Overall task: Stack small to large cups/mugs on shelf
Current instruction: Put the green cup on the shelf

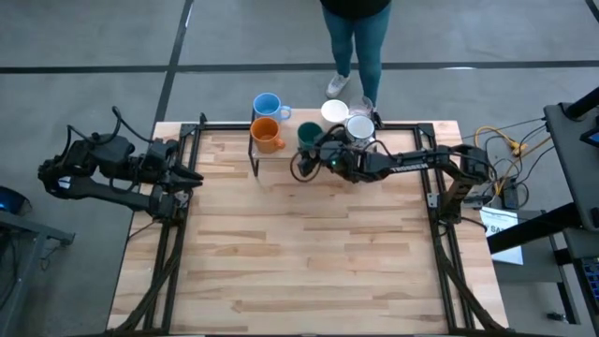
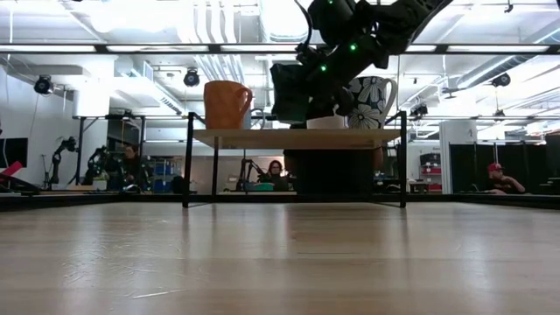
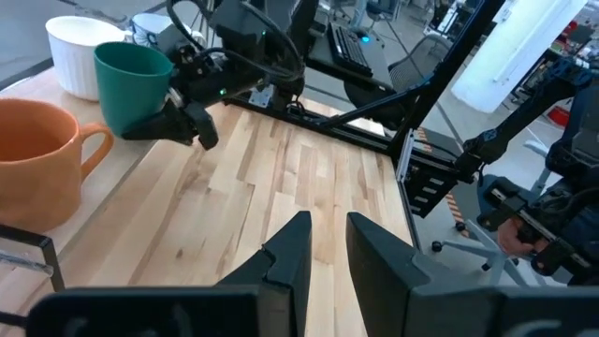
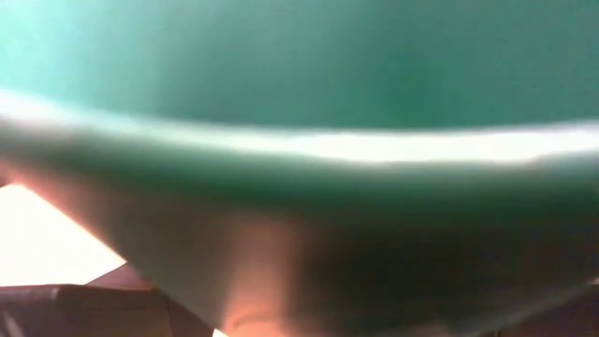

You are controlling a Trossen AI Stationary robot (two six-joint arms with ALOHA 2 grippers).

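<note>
Right gripper (image 3: 182,117): fingers clamped on the dark green cup (image 1: 309,136) at the shelf (image 2: 297,138).
Left gripper (image 3: 323,253): fingers slightly apart, holding nothing, at the table's left edge.
Orange mug (image 1: 268,136): on the shelf, blue mug (image 1: 268,106) behind it.
White mugs (image 1: 335,112): behind the green cup.
Person (image 1: 357,42): standing beyond the table.

Green cup (image 3: 131,86): dark teal-green, plain, lighter band at rim. Orange mug (image 3: 36,161): solid orange. Blue mug (image 1: 267,105): light blue. White mug (image 3: 82,51): plain white. Patterned mug (image 2: 372,101): white with dark floral print. Shelf (image 2: 297,138): pale wood top, black legs. Table (image 1: 309,253): light wood planks, black frame. Arms black; right arm (image 2: 350,44) shows green LEDs.
</note>
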